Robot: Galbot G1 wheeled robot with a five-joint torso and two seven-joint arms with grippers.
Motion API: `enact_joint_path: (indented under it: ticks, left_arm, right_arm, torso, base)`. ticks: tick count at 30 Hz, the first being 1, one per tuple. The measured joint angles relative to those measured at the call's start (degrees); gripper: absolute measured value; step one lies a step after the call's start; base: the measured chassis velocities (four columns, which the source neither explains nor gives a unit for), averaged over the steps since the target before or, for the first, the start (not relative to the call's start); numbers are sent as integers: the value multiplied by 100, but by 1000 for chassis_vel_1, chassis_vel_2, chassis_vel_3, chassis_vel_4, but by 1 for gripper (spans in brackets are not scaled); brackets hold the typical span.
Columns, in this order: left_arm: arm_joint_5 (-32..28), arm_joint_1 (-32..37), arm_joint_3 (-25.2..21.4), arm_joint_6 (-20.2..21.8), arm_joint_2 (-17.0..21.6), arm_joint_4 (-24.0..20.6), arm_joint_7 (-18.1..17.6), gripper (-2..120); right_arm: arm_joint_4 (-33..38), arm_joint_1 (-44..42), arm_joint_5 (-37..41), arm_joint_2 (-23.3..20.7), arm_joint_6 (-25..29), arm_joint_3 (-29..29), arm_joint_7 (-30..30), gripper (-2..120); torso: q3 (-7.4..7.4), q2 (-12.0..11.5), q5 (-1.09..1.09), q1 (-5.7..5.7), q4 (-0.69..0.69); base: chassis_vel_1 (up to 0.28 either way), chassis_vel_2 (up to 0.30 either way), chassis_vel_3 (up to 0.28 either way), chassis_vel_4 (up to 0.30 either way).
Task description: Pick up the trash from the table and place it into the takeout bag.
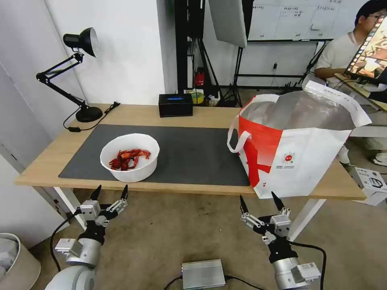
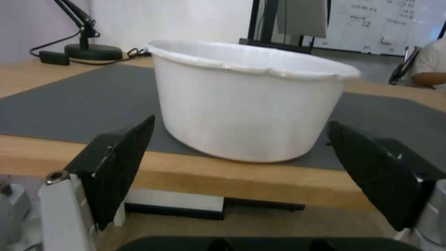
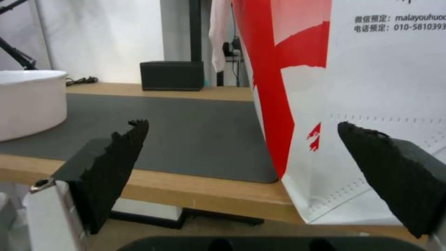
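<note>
My spread, empty left gripper (image 1: 111, 192) sits just short of the table edge (image 1: 169, 187), the white round plastic bowl of red crayfish shells (image 1: 130, 156) straight ahead, nearer than my open right gripper (image 1: 261, 202).

Head view: high and set back from the near edge, looking forward and down over the whole tabletop (image 1: 189, 114), with both end effectors low in the foreground. Left wrist view: just above the near edge, close to the white bowl (image 2: 246, 101), facing the far wall. Right wrist view: same low height, close to the takeout bag (image 3: 353, 87) at right, sharing the dark mat (image 3: 195, 132) and bowl with the others.
</note>
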Motion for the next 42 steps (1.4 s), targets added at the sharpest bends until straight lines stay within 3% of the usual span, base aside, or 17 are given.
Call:
enact_joint_path:
  ticks: [15, 24, 33, 36, 37, 42]
  left_arm:
    - [37, 19, -126, 139, 55, -47, 201, 100]
    - [-92, -146, -240, 377, 292, -210, 203, 100]
    - [-456, -472, -479, 1158, 1147, -500, 110, 100]
    - [-852, -687, -508, 1502, 1708, -526, -209, 100]
    - [-852, -687, -508, 1502, 1708, -526, -209, 100]
    - [-1486, -981, -370, 2054, 2482, -552, -863, 100]
  right_arm:
    - [-36, 24, -23, 5, 33, 19, 45, 100]
    - [-37, 25, -25, 5, 38, 22, 46, 100]
    - [-37, 26, -25, 5, 40, 22, 46, 100]
    - [-37, 25, -25, 5, 40, 22, 46, 100]
    - [-37, 25, -25, 5, 40, 22, 46, 100]
    - [-37, 26, -24, 5, 40, 22, 45, 100]
  torso:
    - [0, 0, 0, 0, 0]
    - [0, -1, -1, 0, 0]
    - [0, -1, -1, 0, 0]
    - [0, -1, -1, 0, 0]
    - [0, -1, -1, 0, 0]
    - [0, -1, 0, 0, 0]
  base:
    - [0, 0, 0, 0]
    - [0, 0, 0, 0]
    - [0, 0, 0, 0]
    - [0, 0, 0, 0]
    - [0, 0, 0, 0]
    - [0, 0, 0, 0]
